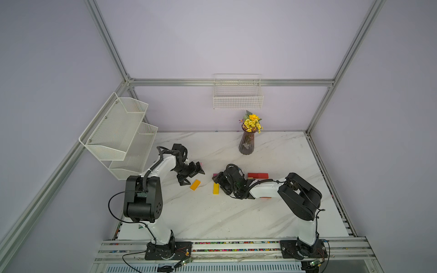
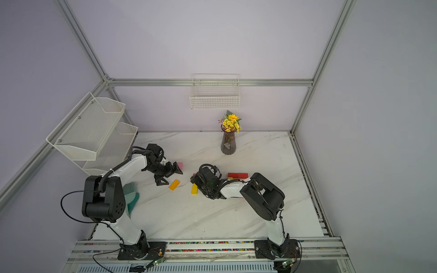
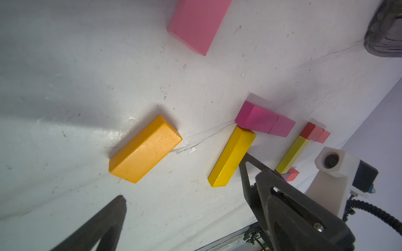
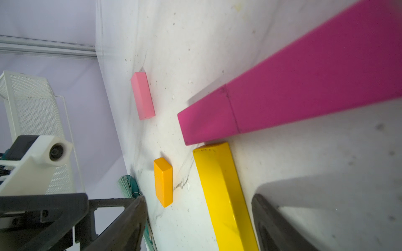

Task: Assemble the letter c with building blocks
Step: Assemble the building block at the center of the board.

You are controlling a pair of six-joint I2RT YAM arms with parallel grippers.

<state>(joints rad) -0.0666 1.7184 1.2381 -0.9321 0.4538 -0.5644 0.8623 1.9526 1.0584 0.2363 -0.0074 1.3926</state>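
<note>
The left jaws gape wide above the counter [image 1: 212, 212], holding nothing, near the orange block [image 3: 144, 150]. The right jaws stand open astride a long yellow block [image 4: 224, 195] whose end butts against a row of magenta blocks [image 4: 304, 87]. A pink block [image 3: 199, 24] lies apart.

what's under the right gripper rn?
Under the right gripper, jaws open: a long yellow block on the table, its end by two magenta blocks. In both top views the wrist hides most of the magenta pair.
</note>
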